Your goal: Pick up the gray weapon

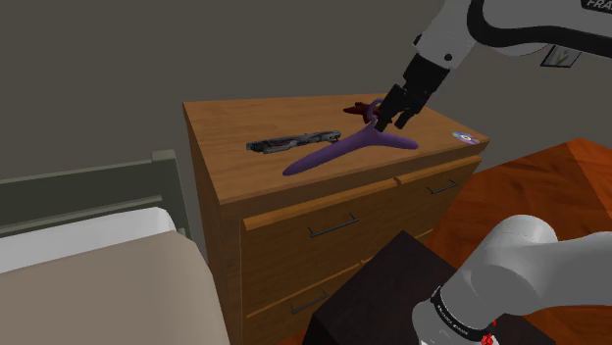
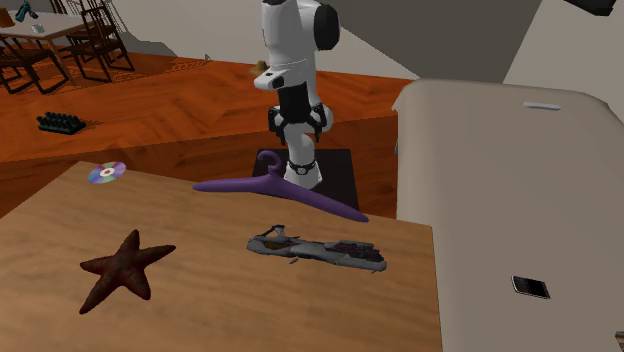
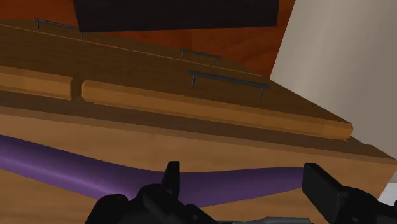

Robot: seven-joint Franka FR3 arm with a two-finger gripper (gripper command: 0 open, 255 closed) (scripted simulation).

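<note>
**Gray Weapon: Grasp Assessment, Claw Released**

Nearest in the second exterior view, the gray weapon (image 2: 318, 247) lies flat on the wooden dresser's surface (image 2: 200, 320). A dark red starfish (image 2: 122, 268) sits well apart from it, toward that view's left. The weapon is long, slim and jagged in outline. I judge it rigid, fairly light and not fragile. Its low profile leaves little height for my fingers. Recommended hold: across the narrow midsection, jaws square to the long axis, fingertips lowered close to the surface.

Next beyond the weapon, beside it but apart, lies a purple coat hanger (image 2: 290, 188). Its arms are spread and its hook points away from the weapon.

My claw (image 1: 387, 116) is over the hanger's hook end. In the wrist view the fingers (image 3: 321, 188) stand wide apart with nothing clasped, and the hanger crosses ahead of them. I cannot tell whether the tips touch the hanger. The weapon lies to the shoulder view's left of the claw, near but not beneath it.
</note>
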